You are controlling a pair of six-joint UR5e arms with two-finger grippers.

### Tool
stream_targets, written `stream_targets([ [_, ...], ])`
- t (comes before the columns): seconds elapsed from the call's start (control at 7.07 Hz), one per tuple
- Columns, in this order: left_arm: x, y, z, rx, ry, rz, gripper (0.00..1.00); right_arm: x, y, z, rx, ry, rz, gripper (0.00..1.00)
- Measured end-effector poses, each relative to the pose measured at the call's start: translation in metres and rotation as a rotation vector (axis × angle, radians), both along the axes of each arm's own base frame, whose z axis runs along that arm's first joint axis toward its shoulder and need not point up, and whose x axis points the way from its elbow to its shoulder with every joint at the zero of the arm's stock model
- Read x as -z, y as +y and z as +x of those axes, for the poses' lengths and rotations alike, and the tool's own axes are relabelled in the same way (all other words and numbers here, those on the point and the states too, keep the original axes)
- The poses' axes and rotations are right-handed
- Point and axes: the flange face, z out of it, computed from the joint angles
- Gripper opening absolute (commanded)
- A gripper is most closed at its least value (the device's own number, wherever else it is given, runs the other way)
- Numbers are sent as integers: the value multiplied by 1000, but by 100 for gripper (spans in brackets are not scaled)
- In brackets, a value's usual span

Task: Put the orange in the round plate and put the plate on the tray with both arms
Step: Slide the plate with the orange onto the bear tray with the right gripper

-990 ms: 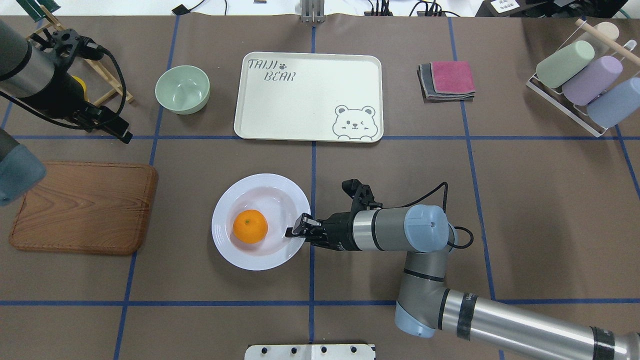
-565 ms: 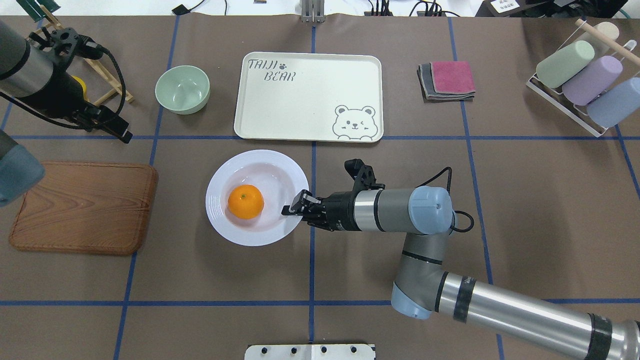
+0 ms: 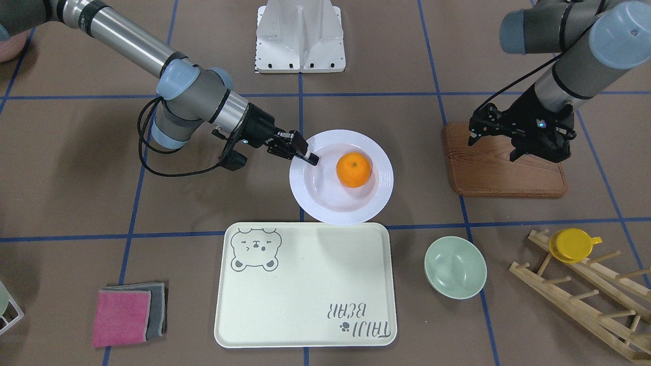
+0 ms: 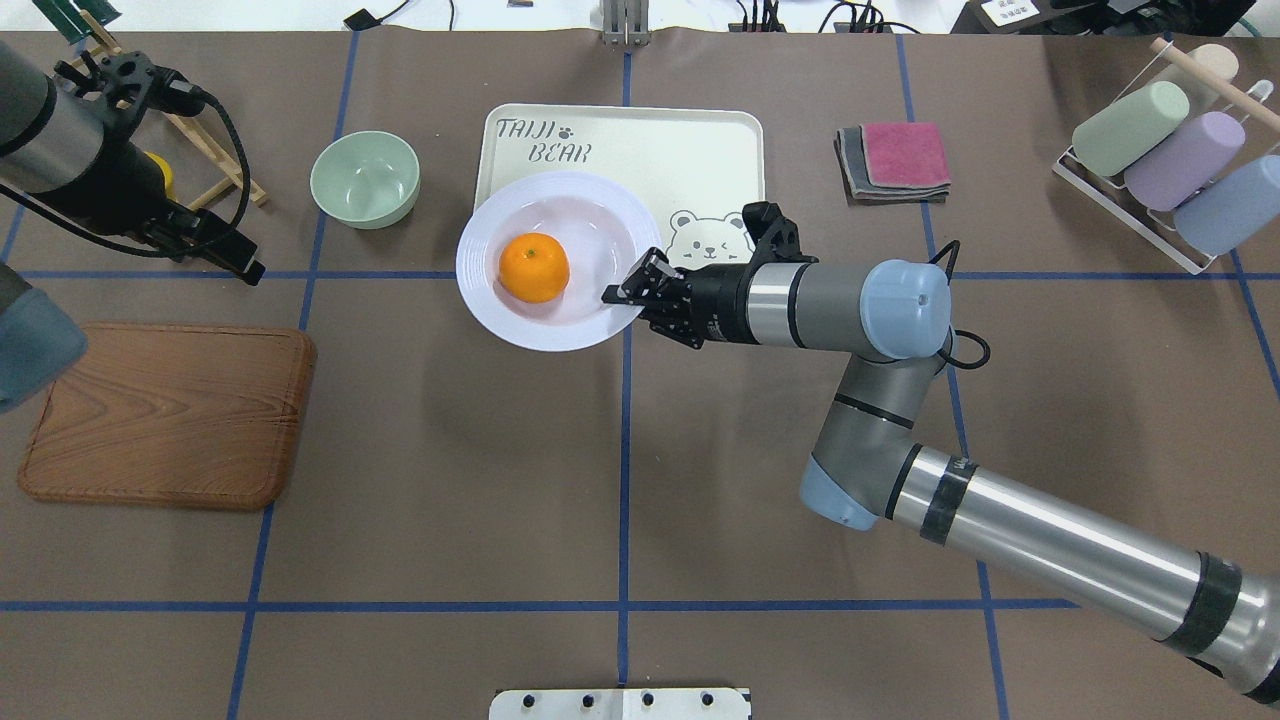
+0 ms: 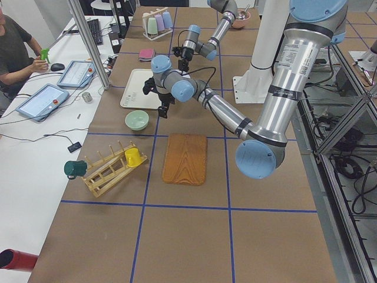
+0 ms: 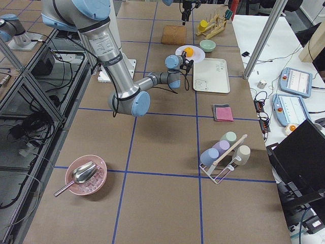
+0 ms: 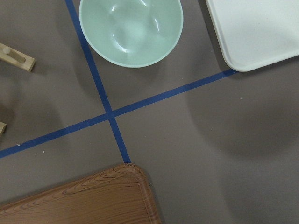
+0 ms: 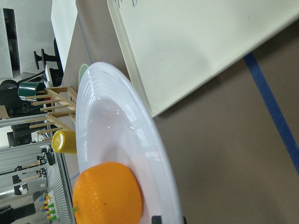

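The orange [image 4: 534, 267] lies in the white round plate [image 4: 590, 215], left of the plate's middle. My right gripper [image 4: 625, 293] is shut on the plate's right rim and holds the plate off the table. Seen from overhead, the plate covers the near left part of the cream tray [image 4: 690, 150]. From the front, the plate [image 3: 325, 201] only reaches the edge of the tray [image 3: 305, 290]. The right wrist view shows the orange [image 8: 107, 196] and the plate's ridged rim [image 8: 135, 116]. My left gripper [image 3: 536, 152] hangs open and empty above the wooden board [image 3: 503, 173].
A pale green bowl [image 4: 365, 178] stands left of the tray, with folded cloths [image 4: 893, 160] to its right. At the far right is a rack of cups [image 4: 1165, 165]. A wooden rack holds a yellow cup [image 3: 572, 244]. A person [image 5: 15, 50] sits at the side table.
My right gripper has carried the plate with the orange away from the robot's base, from the table's middle up to the tray's near edge. The left arm has barely moved.
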Motion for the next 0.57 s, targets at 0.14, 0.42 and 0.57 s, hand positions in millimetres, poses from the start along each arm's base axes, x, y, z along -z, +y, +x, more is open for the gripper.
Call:
stream_targets([
  [0.14,0,0,0,0,0,0,98,-10,-20,8,-30,36,-24,0],
  [0.42,0,0,0,1,0,0,98,-16,-45,6,-64,106,-72,0],
  [0.57,0,0,-1,2,-1,0,98,-17,-54,2,-75,133,-92,0],
])
